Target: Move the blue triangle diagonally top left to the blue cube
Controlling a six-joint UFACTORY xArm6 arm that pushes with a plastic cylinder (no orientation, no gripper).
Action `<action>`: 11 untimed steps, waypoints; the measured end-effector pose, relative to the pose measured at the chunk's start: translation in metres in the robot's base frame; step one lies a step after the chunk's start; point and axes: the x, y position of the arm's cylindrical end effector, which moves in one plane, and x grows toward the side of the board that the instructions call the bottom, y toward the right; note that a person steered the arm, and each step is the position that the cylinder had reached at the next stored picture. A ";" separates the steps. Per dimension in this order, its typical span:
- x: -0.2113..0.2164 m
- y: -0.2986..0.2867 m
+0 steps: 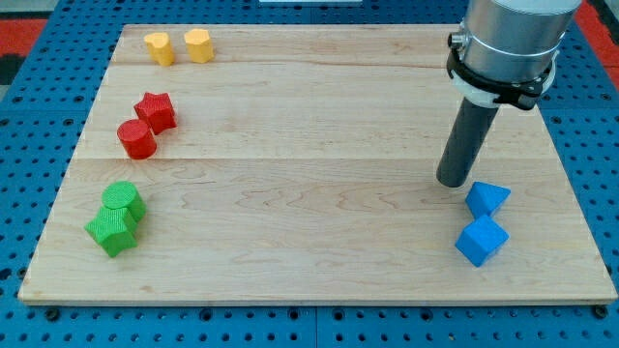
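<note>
Tip (452,181) down on the surface (309,222), just beside the blue triangle (486,199) on the view's upper left — not nudging it now. Triangle touching the blue cube (481,241), just above it, near the view's right edge. No fingers here — only a rod. Arm cut off at the view's top.

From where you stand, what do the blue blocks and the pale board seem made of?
The blue triangle block and blue cube look like matte plastic, perhaps 3D-printed: fine ridges show. The pale board looks like smooth light wood, with visible grain and plank seams.
</note>
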 end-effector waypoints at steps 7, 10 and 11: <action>0.142 -0.066; 0.106 0.108; 0.050 0.095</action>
